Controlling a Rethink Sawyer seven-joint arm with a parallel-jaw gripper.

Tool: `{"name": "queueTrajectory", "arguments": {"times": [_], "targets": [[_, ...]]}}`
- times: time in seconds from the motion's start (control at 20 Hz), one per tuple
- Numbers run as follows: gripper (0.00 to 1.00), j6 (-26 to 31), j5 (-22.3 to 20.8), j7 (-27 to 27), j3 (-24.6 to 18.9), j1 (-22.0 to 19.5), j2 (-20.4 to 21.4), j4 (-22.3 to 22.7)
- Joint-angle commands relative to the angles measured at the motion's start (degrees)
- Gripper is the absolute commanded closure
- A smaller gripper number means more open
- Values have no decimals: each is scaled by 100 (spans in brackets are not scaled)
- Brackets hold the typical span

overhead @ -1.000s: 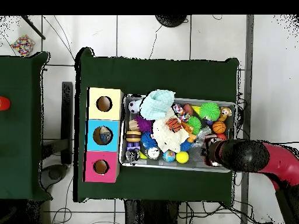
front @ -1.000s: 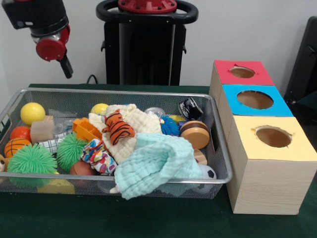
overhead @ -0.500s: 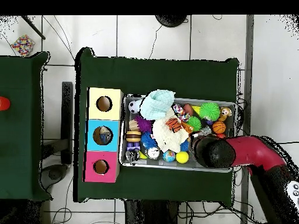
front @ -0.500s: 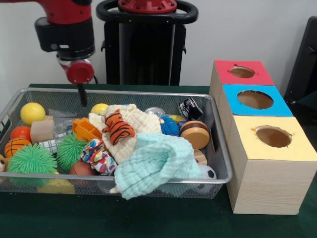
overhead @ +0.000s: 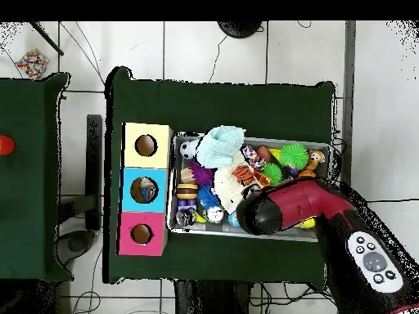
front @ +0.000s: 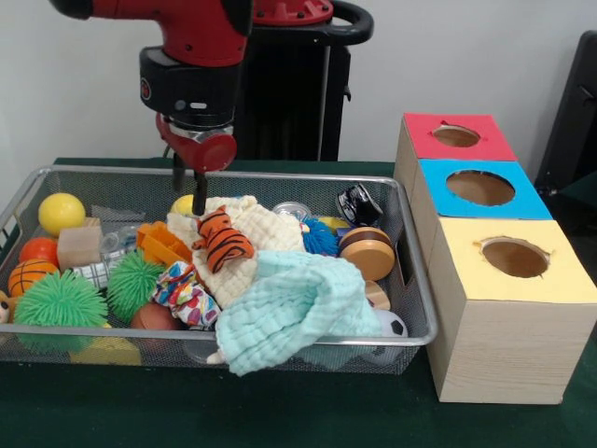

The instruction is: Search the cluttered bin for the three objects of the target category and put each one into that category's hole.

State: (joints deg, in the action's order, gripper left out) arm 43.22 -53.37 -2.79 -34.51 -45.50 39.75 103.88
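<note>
the overhead view hides the red and black gripper (front: pixel 189 187) under the arm; in the front view its two dark fingers (front: pixel 198 194) hang wide open, nothing between them. they hover over the far side of the wire mesh bin (front: pixel 280 338), just above a yellow ball (front: pixel 185 203) half hidden behind the cream muslin cloth (front: pixel 244 224). a striped tiger toy (front: pixel 222 239) lies just in front, a mint green cloth (front: pixel 294 308) nearer. on the green counter (front: pixel 298 415), right of the bin, stand three boxes with holes: red (front: pixel 456 136), blue (front: pixel 480 188), yellow (front: pixel 514 258).
</note>
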Motion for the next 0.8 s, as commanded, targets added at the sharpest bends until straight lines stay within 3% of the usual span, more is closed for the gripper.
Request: {"name": "queueTrajectory", "arguments": {"times": [0.05,0.3,0.55,0.8], "targets": [[0,299,-483,264,475,19,101,-402],[0,-37,-726,244,536,-30,47,-432],[0,-128,-541,117,401,-215,-34,-472],[0,-190,-666,148,444,-228,-303,-647]]}}
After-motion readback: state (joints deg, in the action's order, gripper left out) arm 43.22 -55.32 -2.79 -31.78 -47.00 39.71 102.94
